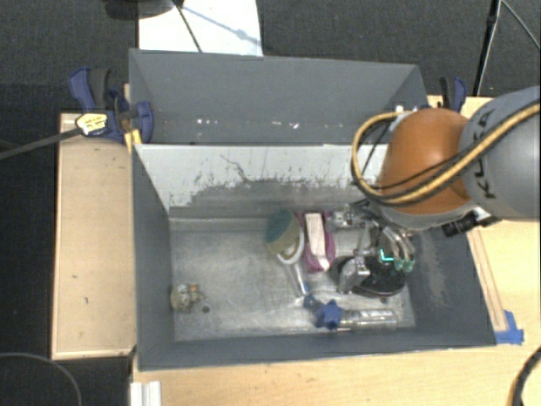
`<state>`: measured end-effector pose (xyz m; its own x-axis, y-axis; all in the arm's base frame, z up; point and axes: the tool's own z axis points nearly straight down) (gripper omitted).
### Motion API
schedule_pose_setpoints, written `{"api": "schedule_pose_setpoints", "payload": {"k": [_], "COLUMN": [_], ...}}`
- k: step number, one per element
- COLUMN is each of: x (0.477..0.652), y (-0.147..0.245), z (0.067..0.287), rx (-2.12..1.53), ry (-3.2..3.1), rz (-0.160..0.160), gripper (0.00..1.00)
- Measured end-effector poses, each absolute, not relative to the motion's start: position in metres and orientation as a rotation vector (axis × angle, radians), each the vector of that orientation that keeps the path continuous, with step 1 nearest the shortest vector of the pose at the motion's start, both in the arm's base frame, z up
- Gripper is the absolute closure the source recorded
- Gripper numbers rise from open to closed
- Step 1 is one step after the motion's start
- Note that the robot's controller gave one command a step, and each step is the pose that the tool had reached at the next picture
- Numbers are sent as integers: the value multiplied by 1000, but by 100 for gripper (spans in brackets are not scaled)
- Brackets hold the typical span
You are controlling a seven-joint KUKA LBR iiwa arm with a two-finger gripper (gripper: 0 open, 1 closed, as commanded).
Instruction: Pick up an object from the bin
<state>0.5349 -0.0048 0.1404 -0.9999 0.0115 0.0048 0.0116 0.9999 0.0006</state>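
My gripper (373, 263) hangs low in the bin's right part, under the arm's orange cover. Directly below it lies a black rounded thing (378, 282). Just to its left stands a pink and white oblong thing (315, 238), and beside that a teal and pale green cup-like thing (282, 233). In front, near the bin's front wall, lies a blue piece (326, 314) joined to a clear tube (367, 317).
A small greenish lump (185, 296) lies alone in the front left of the bin. The arm and its cables hang over the bin's right side and hide part of the floor there.
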Motion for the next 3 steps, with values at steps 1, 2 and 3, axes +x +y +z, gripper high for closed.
{"api": "schedule_pose_setpoints", "payload": {"k": [1,2,3], "x": [517,516,509], "y": [-74,-72,-70], "z": [71,72,195], "rx": [-273,-266,-286], "ry": [-3134,-3128,-3137], "rz": [0,-2,0], "gripper": [0,100,100]}}
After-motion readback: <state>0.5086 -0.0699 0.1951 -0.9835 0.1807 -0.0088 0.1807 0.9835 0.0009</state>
